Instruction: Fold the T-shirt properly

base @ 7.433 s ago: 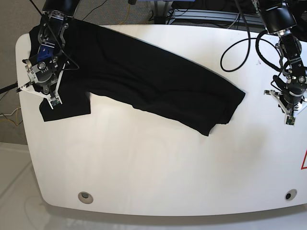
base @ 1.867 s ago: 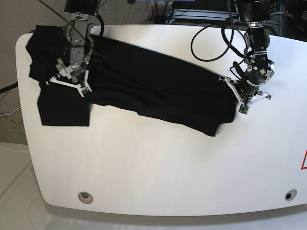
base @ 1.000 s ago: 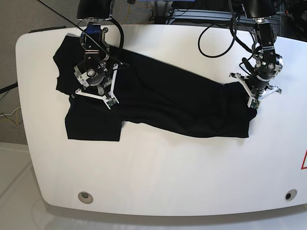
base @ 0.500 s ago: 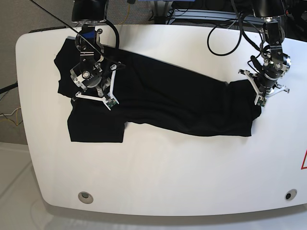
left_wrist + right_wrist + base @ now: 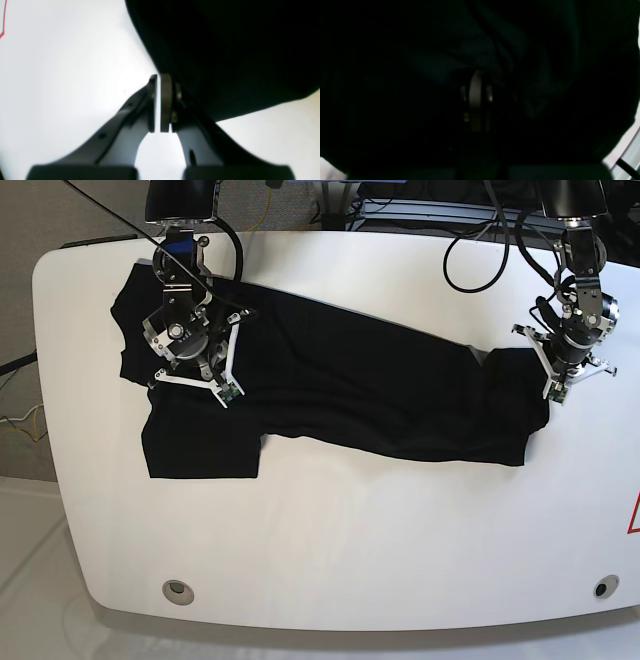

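The black T-shirt [image 5: 350, 385] lies stretched across the white table from upper left to right, one sleeve hanging toward the front left. My right gripper [image 5: 190, 387] holds the shirt's left part. In the right wrist view its shut pads [image 5: 476, 100] are surrounded by dark cloth [image 5: 420, 62]. My left gripper [image 5: 555, 392] is at the shirt's right end. In the left wrist view its fingers [image 5: 165, 100] are nearly together, tips at the edge of the black cloth [image 5: 237, 50], and the cloth follows them.
Bare white tabletop [image 5: 350, 530] runs along the front, with round holes at the front left [image 5: 179, 589] and front right [image 5: 600, 587]. A red mark [image 5: 634, 515] sits at the right edge. Black cables [image 5: 480, 250] loop behind the left arm.
The left gripper has moved right, drawing the shirt's right end with it and stretching the cloth. The right gripper moved right, the shirt's left part following.
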